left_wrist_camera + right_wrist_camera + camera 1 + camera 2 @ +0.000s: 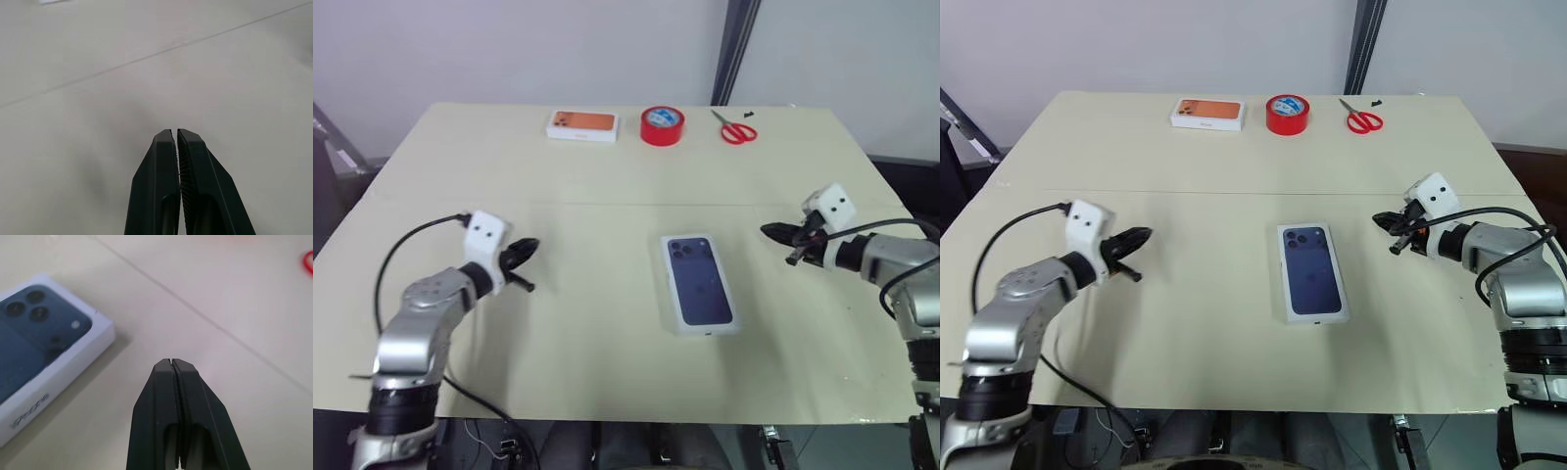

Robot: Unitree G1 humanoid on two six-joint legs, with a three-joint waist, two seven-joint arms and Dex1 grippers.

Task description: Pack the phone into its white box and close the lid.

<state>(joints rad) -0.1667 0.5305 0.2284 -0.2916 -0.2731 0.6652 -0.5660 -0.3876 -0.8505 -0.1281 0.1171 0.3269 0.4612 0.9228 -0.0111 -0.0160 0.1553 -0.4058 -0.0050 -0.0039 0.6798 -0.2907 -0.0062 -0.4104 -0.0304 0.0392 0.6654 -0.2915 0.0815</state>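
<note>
Lid sits closed on the box at mid-counter, its printed phone picture facing up. Left claw and right claw flank it, well apart, both pinched together and empty.

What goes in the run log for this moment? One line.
left gripper: shut, empty | right gripper: shut, empty | white lid with dark blue phone picture: on box, mid-table
</note>
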